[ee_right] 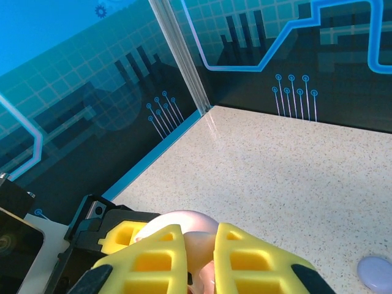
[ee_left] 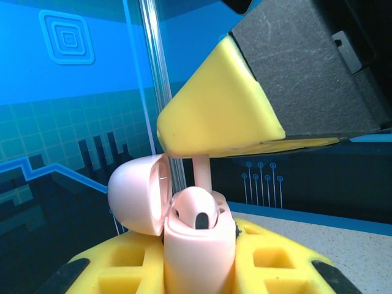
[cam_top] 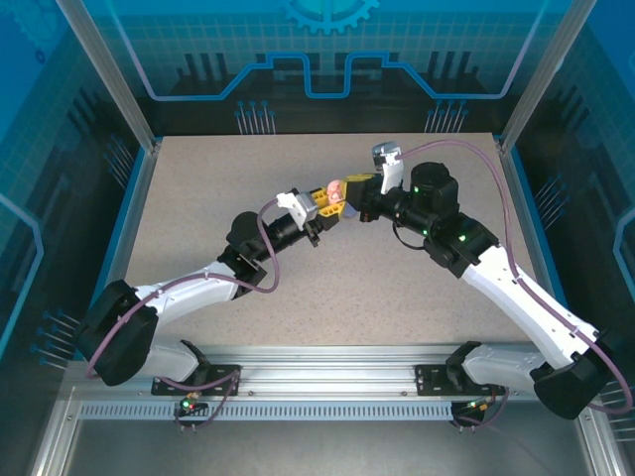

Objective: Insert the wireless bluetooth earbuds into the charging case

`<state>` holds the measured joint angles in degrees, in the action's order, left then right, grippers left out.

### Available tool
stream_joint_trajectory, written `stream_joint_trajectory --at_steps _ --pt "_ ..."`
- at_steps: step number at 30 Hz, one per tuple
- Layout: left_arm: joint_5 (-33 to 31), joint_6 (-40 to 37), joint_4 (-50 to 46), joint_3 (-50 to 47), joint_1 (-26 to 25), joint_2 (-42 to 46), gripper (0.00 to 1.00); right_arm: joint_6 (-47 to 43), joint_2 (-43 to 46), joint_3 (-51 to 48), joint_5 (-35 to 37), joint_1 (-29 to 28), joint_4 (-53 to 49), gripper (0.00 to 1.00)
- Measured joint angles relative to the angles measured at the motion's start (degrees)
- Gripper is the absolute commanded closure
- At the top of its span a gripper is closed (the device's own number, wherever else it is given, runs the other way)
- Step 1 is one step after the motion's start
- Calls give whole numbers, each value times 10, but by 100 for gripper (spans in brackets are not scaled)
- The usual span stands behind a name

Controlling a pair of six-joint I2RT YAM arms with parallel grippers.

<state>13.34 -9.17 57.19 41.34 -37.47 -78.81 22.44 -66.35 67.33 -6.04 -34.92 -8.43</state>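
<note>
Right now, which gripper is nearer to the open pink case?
Left. The left gripper clamps the pink case; the right gripper hovers just above it, pinching an earbud.

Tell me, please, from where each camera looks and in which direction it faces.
Top external: above and behind the robot, facing down on the table; left arm and right arm show, left hand and right hand meeting.
Left wrist: on the left arm, facing the blue wall; its own yellow fingers clamp the pink charging case.
Right wrist: on the right arm, facing across the table to a corner; its own yellow fingers show.
Shared: both wrist views catch the case; the left also sees the right hand's pink earbud.
</note>
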Motion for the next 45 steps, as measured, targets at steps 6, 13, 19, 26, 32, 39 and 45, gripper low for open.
stream_joint_trajectory --at_steps 6,13,19,26,32,39,45 --pt "-2 -2 -6 0 -1 0 100 3 1 -15 0 5 11 88" --pt "-2 -2 -10 0 -2 0 100 4 1 -19 -2 6 16 88" --pt "-2 -2 -11 0 -2 0 100 -5 -1 -18 -5 6 15 88" --pt "-13 -2 -15 0 -1 0 100 -17 -15 -7 0 3 9 88" --pt "-21 -2 -20 0 -1 0 100 -16 -23 1 34 -11 3 88" --pt "-35 -2 -28 0 1 0 100 -2 -48 33 92 -34 -30 89" --pt "-36 -2 -35 0 1 -1 100 22 -49 36 112 -38 -46 89"
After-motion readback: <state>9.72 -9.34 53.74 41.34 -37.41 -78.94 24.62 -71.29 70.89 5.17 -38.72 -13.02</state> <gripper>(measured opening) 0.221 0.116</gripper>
